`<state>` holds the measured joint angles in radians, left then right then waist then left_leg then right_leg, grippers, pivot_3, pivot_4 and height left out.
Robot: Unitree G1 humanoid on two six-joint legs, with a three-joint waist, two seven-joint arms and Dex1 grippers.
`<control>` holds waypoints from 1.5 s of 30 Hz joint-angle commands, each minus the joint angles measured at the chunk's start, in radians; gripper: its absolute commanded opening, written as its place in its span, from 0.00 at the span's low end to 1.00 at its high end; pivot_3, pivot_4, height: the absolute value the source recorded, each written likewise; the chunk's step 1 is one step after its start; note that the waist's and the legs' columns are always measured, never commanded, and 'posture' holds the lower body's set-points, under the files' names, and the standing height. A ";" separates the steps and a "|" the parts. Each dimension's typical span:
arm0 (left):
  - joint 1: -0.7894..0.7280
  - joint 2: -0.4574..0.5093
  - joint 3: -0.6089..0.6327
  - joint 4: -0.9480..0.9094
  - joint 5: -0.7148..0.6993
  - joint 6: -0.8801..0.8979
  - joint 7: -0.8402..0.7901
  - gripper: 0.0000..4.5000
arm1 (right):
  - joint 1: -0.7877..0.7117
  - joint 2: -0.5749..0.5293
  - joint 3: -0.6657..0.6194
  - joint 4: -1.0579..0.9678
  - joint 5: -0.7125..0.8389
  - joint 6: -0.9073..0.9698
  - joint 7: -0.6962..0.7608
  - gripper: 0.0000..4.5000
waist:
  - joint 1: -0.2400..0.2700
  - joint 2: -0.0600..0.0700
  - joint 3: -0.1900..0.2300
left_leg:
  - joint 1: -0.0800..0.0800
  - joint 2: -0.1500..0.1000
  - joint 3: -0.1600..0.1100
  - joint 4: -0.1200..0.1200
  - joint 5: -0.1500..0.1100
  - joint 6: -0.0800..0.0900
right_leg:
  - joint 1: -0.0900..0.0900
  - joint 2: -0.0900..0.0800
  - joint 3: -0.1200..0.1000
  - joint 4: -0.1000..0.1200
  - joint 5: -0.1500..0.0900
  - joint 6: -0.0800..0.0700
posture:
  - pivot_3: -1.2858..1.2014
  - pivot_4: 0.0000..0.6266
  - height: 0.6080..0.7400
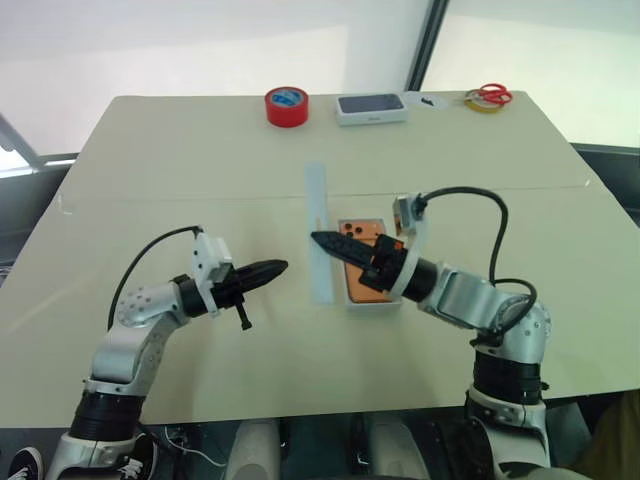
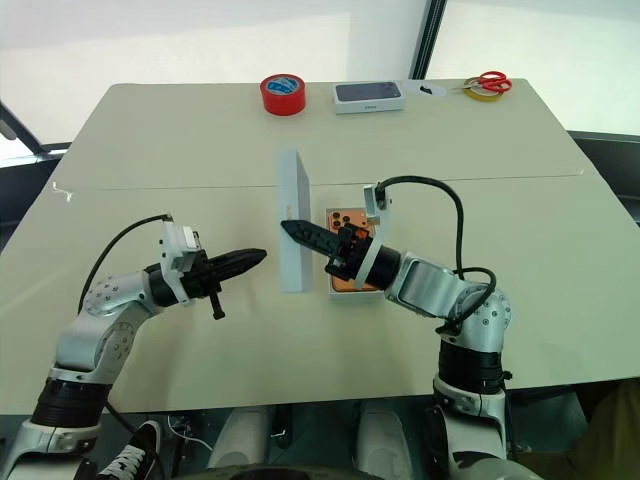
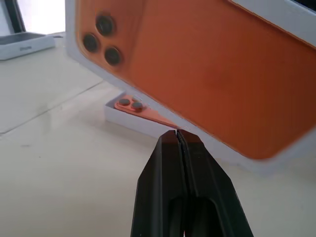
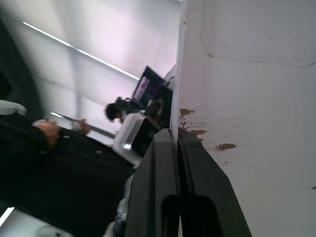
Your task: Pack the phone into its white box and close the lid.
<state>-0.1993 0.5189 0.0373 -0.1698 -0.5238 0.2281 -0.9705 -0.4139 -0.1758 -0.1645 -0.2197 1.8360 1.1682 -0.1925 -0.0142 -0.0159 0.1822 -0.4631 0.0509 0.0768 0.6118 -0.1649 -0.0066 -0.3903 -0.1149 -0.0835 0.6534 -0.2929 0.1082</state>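
Observation:
The lid is held in the air on its side over the middle of the table, and the head views see it edge-on. My right gripper is shut on its thin wall, with the white inside beside the fingers. The lid's outer face is orange with three dark lenses and a white border. Just right of the lid, the orange phone lies in the white box, partly hidden under my right arm. My left gripper is shut on nothing, pointing at the lid from a short way to its left.
At the far edge of the table are a red tape roll, a dark-topped white box, and red scissors on a yellow tape ring. A seam runs across the table behind the lid.

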 commanded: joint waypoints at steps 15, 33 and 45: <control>0.026 -0.085 -0.118 -0.027 0.092 -0.027 0.049 0.01 | -0.039 -0.125 0.087 0.210 -0.175 -0.100 0.143 0.00 | 0.005 0.000 0.000 | -0.001 -0.001 0.001 0.001 0.000 0.000 | 0.000 0.000 0.000 0.000 0.000 0.000 | 0.52 0.24 1.00; -0.120 -0.300 -0.261 0.148 0.216 -0.107 0.099 0.00 | -0.075 -0.515 -0.058 0.306 -0.766 -0.351 0.599 0.75 | 0.024 0.000 0.000 | -0.001 -0.003 0.002 0.003 -0.001 0.001 | 0.000 0.000 0.000 -0.002 0.000 0.000 | 0.52 0.24 1.00; -0.069 -0.070 -0.234 0.140 0.248 -0.040 0.012 0.00 | 0.136 -0.555 0.124 0.065 -1.311 -0.800 0.879 0.01 | 0.030 0.002 -0.001 | 0.000 -0.001 0.001 0.003 -0.001 0.001 | 0.000 0.001 0.000 -0.003 0.000 0.000 | 0.52 0.24 1.00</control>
<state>-0.2676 0.4420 -0.1778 -0.0372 -0.3109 0.1956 -0.9582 -0.2768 -0.7195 -0.0357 -0.1359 0.5685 0.4145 0.6665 0.0158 -0.0136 0.1817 -0.4631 0.0491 0.0778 0.6143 -0.1657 -0.0055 -0.3897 -0.1144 -0.0834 0.6499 -0.2930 0.1080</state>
